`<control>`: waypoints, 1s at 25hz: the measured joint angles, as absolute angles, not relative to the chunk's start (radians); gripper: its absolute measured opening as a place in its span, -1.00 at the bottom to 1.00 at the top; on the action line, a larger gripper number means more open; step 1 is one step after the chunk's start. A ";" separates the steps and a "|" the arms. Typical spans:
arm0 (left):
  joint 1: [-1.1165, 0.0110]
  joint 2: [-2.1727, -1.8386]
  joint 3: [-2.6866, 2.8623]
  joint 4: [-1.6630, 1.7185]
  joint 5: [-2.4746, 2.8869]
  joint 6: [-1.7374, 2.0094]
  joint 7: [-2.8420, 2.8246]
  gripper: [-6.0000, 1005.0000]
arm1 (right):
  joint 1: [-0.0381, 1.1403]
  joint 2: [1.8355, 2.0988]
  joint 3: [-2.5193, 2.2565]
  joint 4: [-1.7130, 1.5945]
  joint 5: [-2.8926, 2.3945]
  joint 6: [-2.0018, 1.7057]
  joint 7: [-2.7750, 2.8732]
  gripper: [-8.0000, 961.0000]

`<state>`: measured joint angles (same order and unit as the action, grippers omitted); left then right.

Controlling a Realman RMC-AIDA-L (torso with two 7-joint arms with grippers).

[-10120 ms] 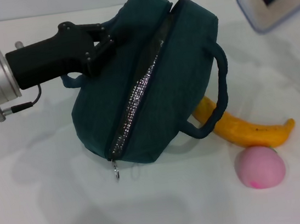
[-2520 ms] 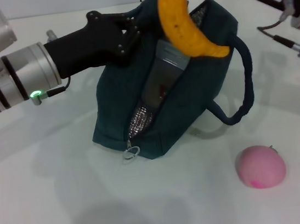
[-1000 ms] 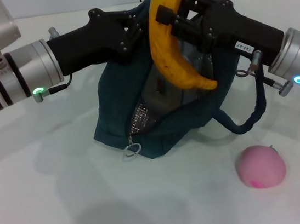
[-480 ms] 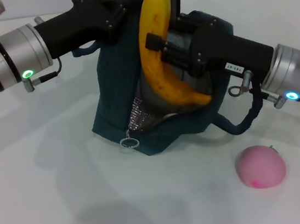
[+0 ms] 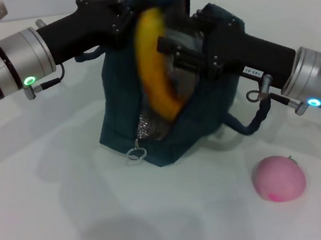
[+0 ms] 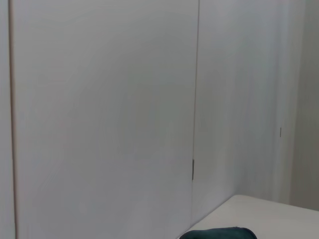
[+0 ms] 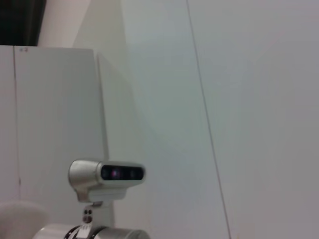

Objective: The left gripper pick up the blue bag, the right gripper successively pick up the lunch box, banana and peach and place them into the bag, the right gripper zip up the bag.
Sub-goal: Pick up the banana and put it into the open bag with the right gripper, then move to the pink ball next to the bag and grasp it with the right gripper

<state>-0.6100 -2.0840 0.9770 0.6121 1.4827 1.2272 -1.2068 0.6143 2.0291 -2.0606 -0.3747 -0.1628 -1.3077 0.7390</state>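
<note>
The blue bag (image 5: 206, 111) stands on the white table, its top held up by my left gripper (image 5: 125, 19), which is shut on the fabric at the bag's far upper edge. The bag's mouth gapes, showing silver lining and the grey lunch box (image 5: 184, 86) inside. The banana (image 5: 155, 76) is blurred and stands tilted in the bag's mouth, its lower end inside. My right gripper (image 5: 171, 56) is right beside the banana over the opening, its fingers spread and no longer clamping it. The peach (image 5: 279, 178) lies on the table to the front right. A sliver of the bag (image 6: 219, 233) shows in the left wrist view.
The zipper's ring pull (image 5: 134, 155) hangs at the bag's front lower corner. A loop handle (image 5: 256, 120) droops under my right arm. The right wrist view shows only walls and my left arm's wrist camera (image 7: 106, 173).
The banana was carried over the bag, lowered to its mouth, and has now swung left and down into the opening, away from my right gripper. My left gripper keeps holding the bag.
</note>
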 joint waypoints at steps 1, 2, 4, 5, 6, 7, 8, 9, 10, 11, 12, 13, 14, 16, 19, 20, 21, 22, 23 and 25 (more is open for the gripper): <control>-0.609 -2.084 0.976 0.612 1.483 1.227 -1.205 -0.74 | 0.614 2.029 -2.055 -0.374 -0.162 -1.308 0.739 0.10; -0.609 -2.084 0.976 0.612 1.483 1.227 -1.205 -0.74 | 0.614 2.029 -2.045 -0.373 -0.161 -1.308 0.739 0.14; -0.606 -2.084 0.974 0.612 1.484 1.227 -1.194 -0.74 | 0.609 2.029 -2.019 -0.372 -0.160 -1.312 0.739 0.22; -0.605 -2.084 0.974 0.611 1.484 1.227 -1.193 -0.74 | 0.604 2.028 -2.004 -0.372 -0.160 -1.315 0.739 0.26; -0.605 -2.083 0.973 0.610 1.484 1.227 -1.192 -0.74 | 0.596 2.028 -1.987 -0.374 -0.160 -1.318 0.739 0.30; -0.605 -2.083 0.973 0.610 1.484 1.227 -1.190 -0.74 | 0.588 2.028 -1.964 -0.375 -0.160 -1.322 0.739 0.34; -0.605 -2.083 0.973 0.610 1.485 1.227 -1.189 -0.74 | 0.577 2.027 -1.944 -0.378 -0.161 -1.327 0.738 0.38; -0.604 -2.082 0.973 0.610 1.485 1.227 -1.186 -0.74 | 0.570 2.026 -1.931 -0.381 -0.163 -1.331 0.738 0.42; -0.602 -2.082 0.973 0.610 1.485 1.227 -1.183 -0.74 | 0.564 2.023 -1.922 -0.385 -0.166 -1.335 0.738 0.45; -0.599 -2.082 0.973 0.612 1.483 1.227 -1.180 -0.74 | 0.562 2.021 -1.921 -0.387 -0.167 -1.333 0.738 0.49; -0.596 -2.083 0.973 0.614 1.482 1.227 -1.177 -0.74 | 0.561 2.018 -1.921 -0.388 -0.169 -1.328 0.738 0.55; -0.594 -2.083 0.973 0.617 1.480 1.228 -1.173 -0.74 | 0.561 2.017 -1.921 -0.387 -0.173 -1.317 0.738 0.60; -0.592 -2.083 0.973 0.622 1.479 1.232 -1.171 -0.74 | 0.560 2.017 -1.921 -0.386 -0.181 -1.305 0.738 0.59; -0.586 -2.083 0.972 0.647 1.475 1.250 -1.171 -0.74 | 0.560 2.015 -1.920 -0.383 -0.206 -1.283 0.738 0.58; -0.566 -2.084 0.973 0.688 1.457 1.284 -1.190 -0.73 | 0.559 2.006 -1.919 -0.387 -0.251 -1.278 0.739 0.57; -0.559 -2.083 0.973 0.698 1.455 1.290 -1.198 -0.73 | 0.557 2.001 -1.919 -0.393 -0.265 -1.284 0.742 0.56; -0.555 -2.082 0.973 0.702 1.455 1.290 -1.203 -0.73 | 0.551 1.989 -1.919 -0.407 -0.284 -1.297 0.753 0.56; -0.550 -2.082 0.973 0.705 1.455 1.287 -1.207 -0.73 | 0.541 1.973 -1.919 -0.426 -0.311 -1.311 0.771 0.56; -0.546 -2.081 0.973 0.705 1.456 1.281 -1.206 -0.73 | 0.526 1.952 -1.919 -0.450 -0.340 -1.326 0.796 0.55; -0.540 -2.081 0.973 0.700 1.458 1.265 -1.200 -0.73 | 0.496 1.902 -1.917 -0.503 -0.407 -1.355 0.865 0.54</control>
<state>-0.5397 -2.0805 0.9728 0.7005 1.4584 1.2650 -1.1996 0.4965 1.9021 -1.9173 -0.5028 -0.4072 -1.3554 0.8647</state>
